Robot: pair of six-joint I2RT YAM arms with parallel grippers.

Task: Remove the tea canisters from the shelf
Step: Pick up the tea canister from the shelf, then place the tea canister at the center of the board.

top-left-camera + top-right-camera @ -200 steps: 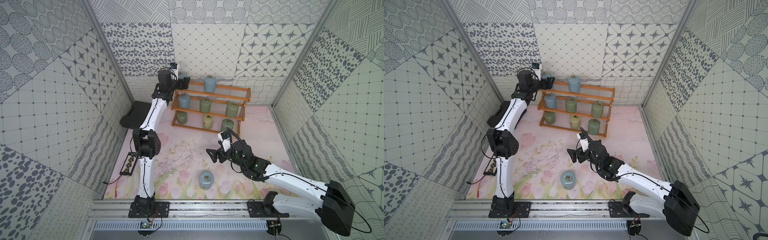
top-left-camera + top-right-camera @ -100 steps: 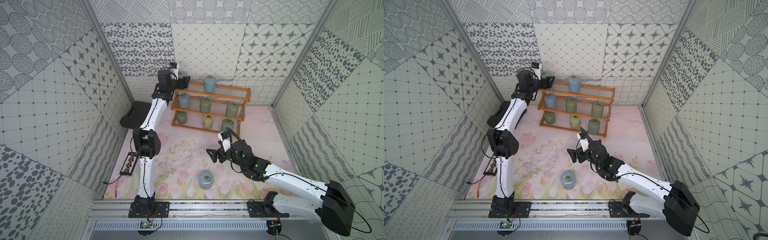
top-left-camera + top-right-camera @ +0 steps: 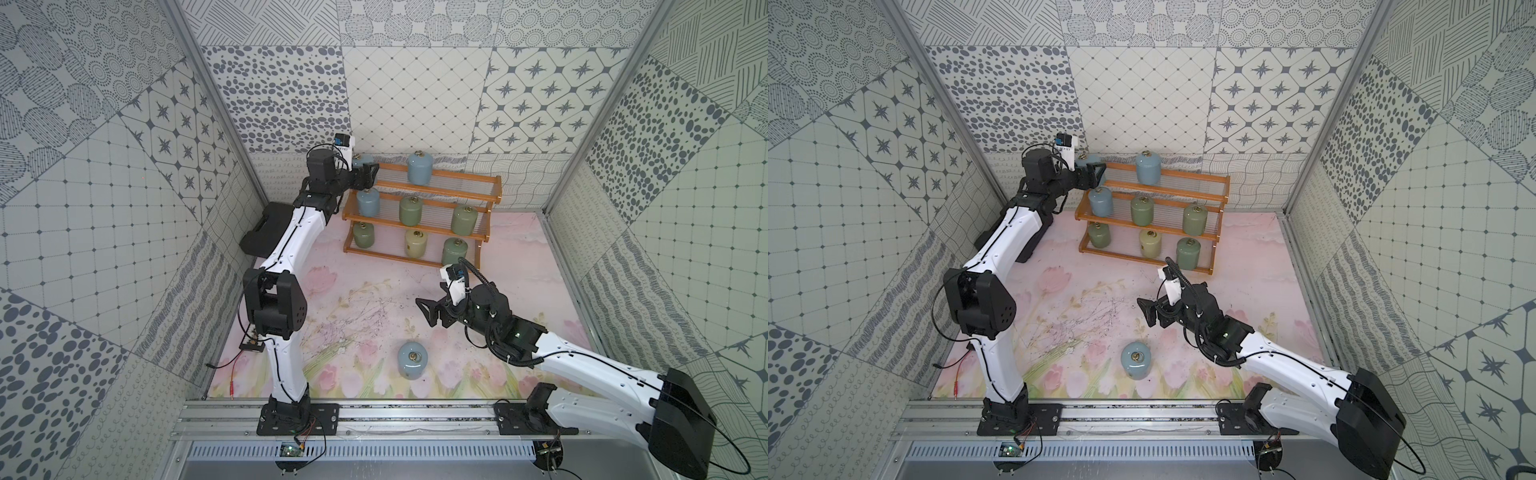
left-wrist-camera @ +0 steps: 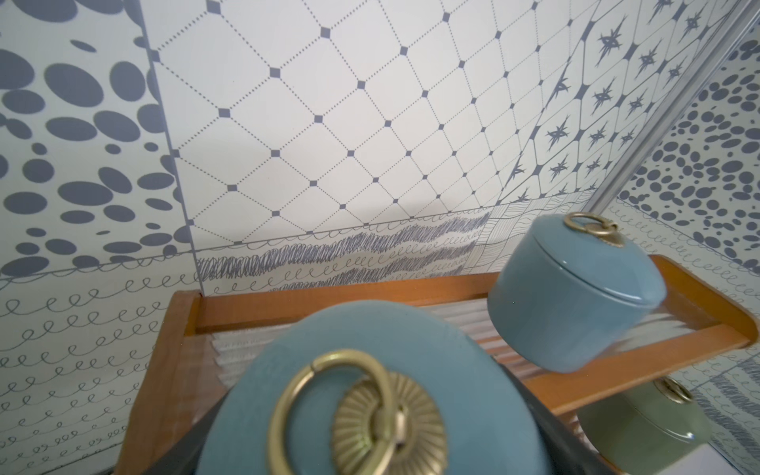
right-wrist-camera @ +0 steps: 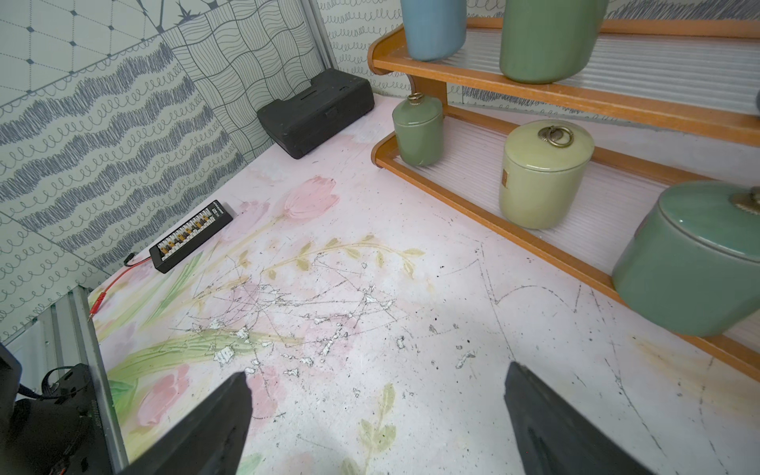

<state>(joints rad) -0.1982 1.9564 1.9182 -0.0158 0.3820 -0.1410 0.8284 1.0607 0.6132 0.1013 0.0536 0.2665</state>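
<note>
The shelf (image 3: 457,193) holds eight lidded jars (image 3: 419,168). Left jaws pinch a blue jar (image 3: 365,161) on its top step. A ninth jar (image 3: 412,359) stands on the worktop (image 3: 365,299). Right jaws are spread.

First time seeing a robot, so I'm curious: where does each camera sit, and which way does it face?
Top views: high above the front rail, looking down toward the shelf by the back wall; both arms show whole.
Left wrist: on the left arm, facing the back wall over a pale blue canister between the left hand's black fingers.
Right wrist: on the right arm, facing the shelf's lower tiers; the open right hand's fingers show.
Shared: the cream canister, in the right wrist and both top views.
</note>
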